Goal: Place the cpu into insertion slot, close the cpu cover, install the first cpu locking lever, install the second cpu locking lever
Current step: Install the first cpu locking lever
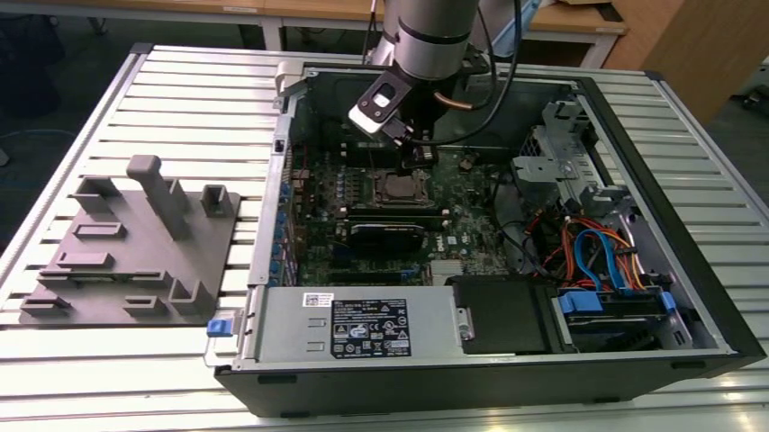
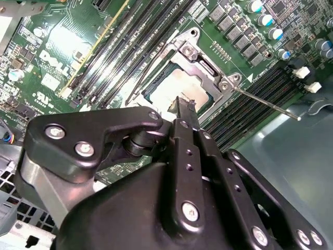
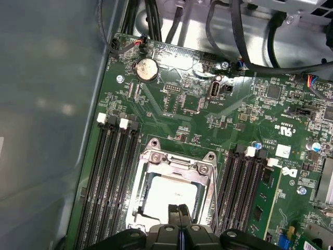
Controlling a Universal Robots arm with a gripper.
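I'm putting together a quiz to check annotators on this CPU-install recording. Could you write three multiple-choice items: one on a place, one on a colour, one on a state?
1. Where is the black gripper?
A. Over a grey moulded tray outside the case
B. Just above the small silver-topped square cpu
C. Over a bundle of blue cables

2. What colour is the large flat motherboard?
A. Red
B. Blue
C. Green

3. What state is the cpu in?
A. Lying on the board inside the cut-out of the thin silvery metal cpu cover frame
B. Held in mid-air
C. Lying on the slatted table

Answers:
1. B, as both wrist views show the gripper's tips right over the chip's silver top.
2. C, as the board is green in every view.
3. A, as the silver top shows through the frame's cut-out.
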